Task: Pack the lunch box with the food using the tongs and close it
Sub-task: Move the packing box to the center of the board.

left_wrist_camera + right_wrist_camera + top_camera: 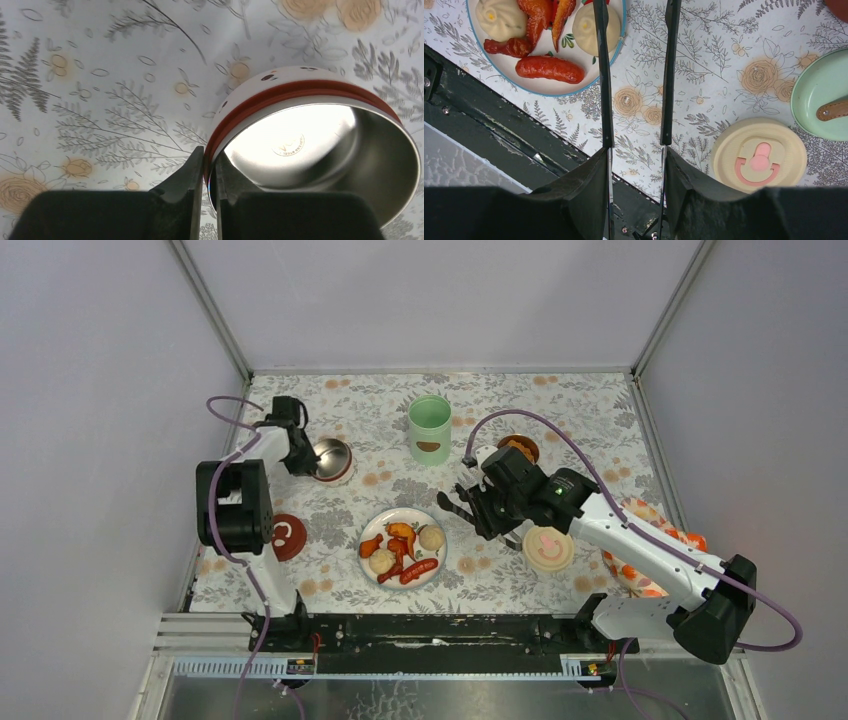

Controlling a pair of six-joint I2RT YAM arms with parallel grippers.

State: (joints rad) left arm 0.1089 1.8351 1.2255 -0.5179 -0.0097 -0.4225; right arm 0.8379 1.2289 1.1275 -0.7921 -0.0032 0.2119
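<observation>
On our floral worktop (560, 410), between white walls (430, 300), the left gripper (210, 159) pinches the rim of the empty steel bowl (320, 145). The right gripper (636, 162) holds open tongs (603, 75) beside the plate (546, 90) of food (549, 69). We see the jar (430, 428) behind.

One camera is fixed high up behind the mounting rail (430, 635), tilted down and forward, far enough off to take in the whole desk (590, 410), with the enclosure walls across the top of the frame. The left wrist camera sits low and very near, looking out along its own jaws at the steel bowl (320, 145), which fills the lower right. That bowl is a small disc in the upper left of the overhead view. The right wrist camera hangs higher, facing almost straight down along the tongs (668, 75). Its plate (593, 65) at the upper left, cream lid (760, 155) and green lid (819, 95) all lie in the overhead view's middle.
</observation>
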